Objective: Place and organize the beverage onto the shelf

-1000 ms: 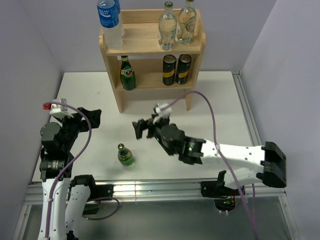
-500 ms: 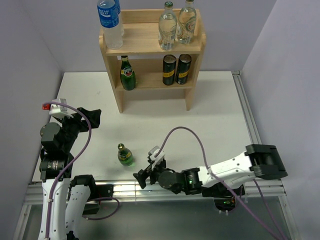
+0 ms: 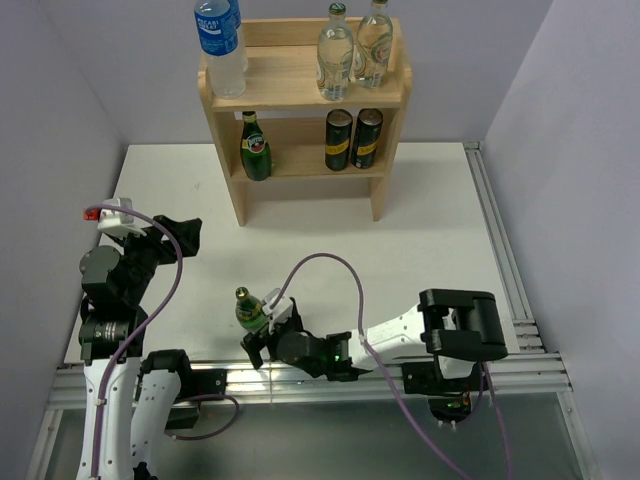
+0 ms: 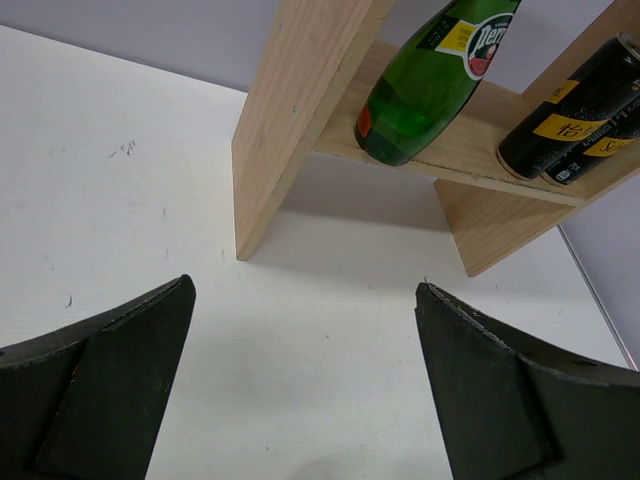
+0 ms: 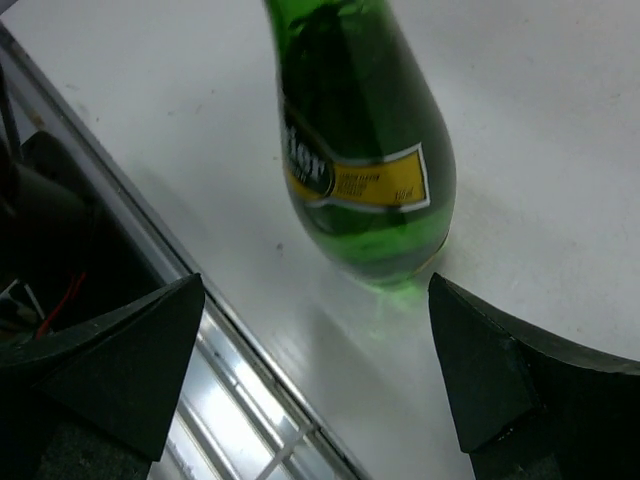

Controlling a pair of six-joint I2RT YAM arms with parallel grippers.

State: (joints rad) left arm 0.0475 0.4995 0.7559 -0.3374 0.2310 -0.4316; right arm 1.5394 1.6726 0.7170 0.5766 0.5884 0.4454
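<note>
A shelf (image 3: 285,78) holds two clear bottles (image 3: 335,50) and two water bottles (image 3: 222,45) on top, one green bottle (image 3: 256,148) and two cans (image 3: 340,140) below. A second green bottle (image 3: 250,310) stands on the table (image 3: 440,220), just ahead of the right claw (image 3: 260,338), whose fingers spread wide, apparently not touching it. The left claw (image 4: 305,380) gapes wide too

Wooden two-tier shelf (image 3: 285,78) stands upright at the far side of the table (image 3: 430,220). Top tier: two clear glass bottles (image 3: 335,55), upright, side by side at right. Lower tier: one green bottle (image 3: 255,148) upright at left, two dark cans (image 3: 339,140) together at right. The second green bottle (image 3: 251,312), yellow-labelled, stands upright on the table near its front edge.
</note>
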